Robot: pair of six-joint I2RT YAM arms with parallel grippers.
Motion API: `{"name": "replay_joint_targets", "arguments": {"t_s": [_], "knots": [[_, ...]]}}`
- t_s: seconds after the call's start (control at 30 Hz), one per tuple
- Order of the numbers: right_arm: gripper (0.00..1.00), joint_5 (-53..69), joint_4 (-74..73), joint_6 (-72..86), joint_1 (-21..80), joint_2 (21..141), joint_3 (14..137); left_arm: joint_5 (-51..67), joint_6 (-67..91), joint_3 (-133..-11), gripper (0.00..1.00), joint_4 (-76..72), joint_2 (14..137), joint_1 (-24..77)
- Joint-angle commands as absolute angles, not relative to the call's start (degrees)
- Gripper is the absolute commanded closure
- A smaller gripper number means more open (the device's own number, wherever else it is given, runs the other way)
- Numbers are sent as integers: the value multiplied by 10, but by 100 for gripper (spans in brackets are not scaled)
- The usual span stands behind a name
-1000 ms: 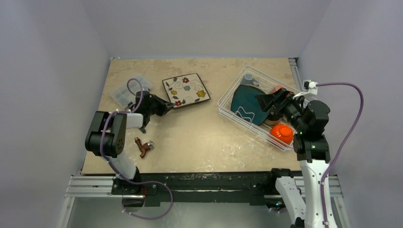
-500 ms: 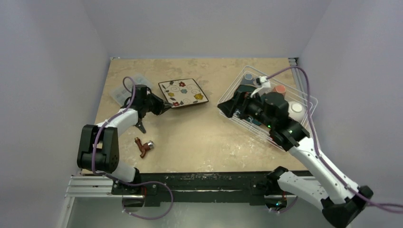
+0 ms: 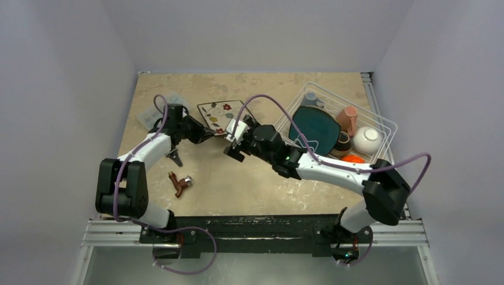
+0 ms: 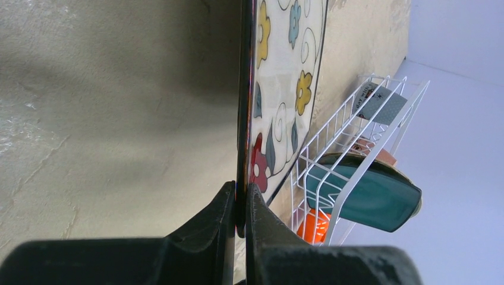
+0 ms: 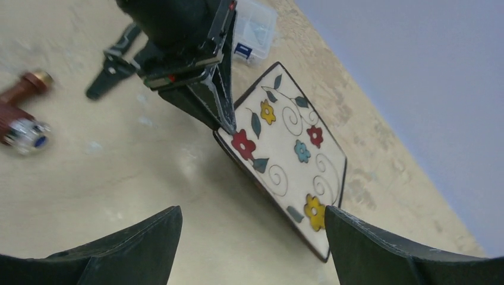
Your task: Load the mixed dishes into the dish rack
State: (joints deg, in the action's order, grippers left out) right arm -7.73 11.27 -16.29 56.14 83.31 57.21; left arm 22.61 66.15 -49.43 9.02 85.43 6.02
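The flower plate [image 3: 221, 114] is at 11 o'clock from the middle of the table [image 3: 255, 190]. It is tilted, and the left gripper [image 3: 206, 134] is clamped on the rim at its 7 o'clock corner. From that grip the plate runs off toward 1 o'clock. The right gripper [image 3: 233, 148] is just beside the plate's 5 o'clock corner, not touching it, its jaws spread wide with nothing between them.

At the plate's 9 o'clock, past the left arm, lies the box [image 3: 157, 113]. The pliers [image 3: 174, 157] are at 7 o'clock, and a brown-and-silver object [image 3: 180, 184] lies farther toward 6. The rack [image 3: 386, 127] sits well apart at 3 o'clock, by the table's right edge, and the right arm spans the tabletop between. The rack holds the teal plate [image 3: 315, 127] standing, the pink mug [image 3: 349, 117], white bowl [image 3: 367, 139], brown bowl [image 3: 342, 144] and orange bowl [image 3: 355, 159]. The blue mug [image 3: 310, 96] is at its 11 o'clock corner.

Only the left wrist view shows the flower plate [image 4: 279, 89] edge-on, its dark rim squeezed between the fingers [image 4: 223, 219], with the rack [image 4: 350, 136] beyond. Only the right wrist view shows its face [image 5: 285, 142] framed by that gripper's own spread fingers [image 5: 136, 243]. There the left gripper [image 5: 227, 123] is at the plate's 10 o'clock, and a shadow lies under the raised near edge. Whether the far edge rests on the table cannot be told.
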Motion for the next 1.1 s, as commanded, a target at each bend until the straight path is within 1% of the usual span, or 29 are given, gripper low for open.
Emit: {"name": "replay_joint_targets", "arguments": {"t_s": [0.0,0.03,0.07,0.1,0.13,0.2,0.3,0.43,0.53,0.57,0.67,0.73,0.83,0.97,1.07], "knots": [[12,-72,234,-404,563,907,597,272,660,-528,100,85,841,54],[13,-65,230,-432,563,932,603,273,662,-527,100,81,842,54],[14,-70,258,-452,562,960,599,275,661,-528,100,79,843,52],[14,-82,309,-455,559,978,586,276,662,-528,100,79,845,51],[14,-66,349,-454,551,993,575,277,662,-528,100,79,845,50],[16,-21,357,-451,533,1022,580,277,662,-528,100,80,846,46],[16,-8,401,-456,523,1068,586,279,661,-527,100,77,845,45],[17,-38,417,-508,521,1136,633,284,663,-522,100,60,840,45],[22,-63,455,-529,520,1171,649,286,663,-522,100,60,840,45],[25,-63,461,-534,518,1176,651,288,663,-521,100,57,841,45],[48,-67,509,-540,517,1181,638,290,662,-517,100,45,840,45],[58,-67,524,-542,516,1184,634,288,660,-516,100,42,840,45],[74,-63,524,-538,513,1186,639,287,654,-518,100,45,842,45],[100,-58,488,-537,511,1196,661,283,651,-516,100,47,845,45],[100,-51,483,-531,507,1197,662,285,648,-518,100,50,849,44]]}}
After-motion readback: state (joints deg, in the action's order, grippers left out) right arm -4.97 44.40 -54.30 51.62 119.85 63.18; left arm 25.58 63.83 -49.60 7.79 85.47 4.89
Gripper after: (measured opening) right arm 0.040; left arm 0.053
